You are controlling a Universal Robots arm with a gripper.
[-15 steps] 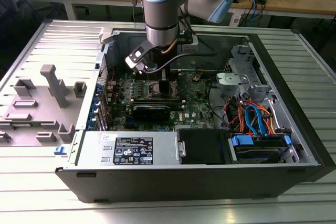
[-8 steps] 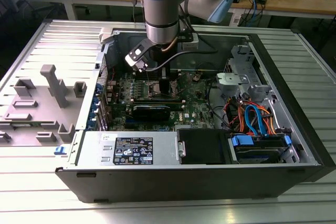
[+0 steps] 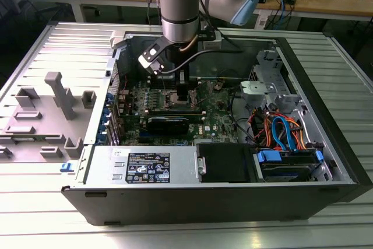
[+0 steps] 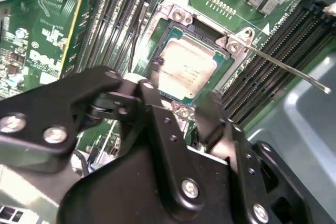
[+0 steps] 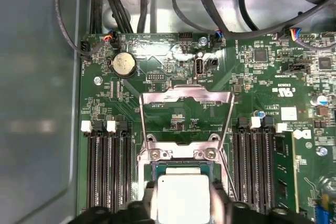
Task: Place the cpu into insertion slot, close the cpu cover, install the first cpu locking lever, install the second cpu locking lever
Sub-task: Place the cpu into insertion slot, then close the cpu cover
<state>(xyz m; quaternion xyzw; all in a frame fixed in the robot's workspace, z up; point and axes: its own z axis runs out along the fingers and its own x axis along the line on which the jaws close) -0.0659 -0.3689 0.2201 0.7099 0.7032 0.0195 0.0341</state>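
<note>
The cpu (image 5: 184,198) runs off the first wrist view's edge; mid-frame in the exterior view, the gripper (image 3: 183,96) seems to block it.

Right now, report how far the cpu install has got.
Done: the cpu appears to lie in the insertion slot. In hand: the gripper is down over it. Left: the cpu cover stands open, folded back off the slot, and a locking lever sticks out unlatched, so cover and both levers remain.
</note>
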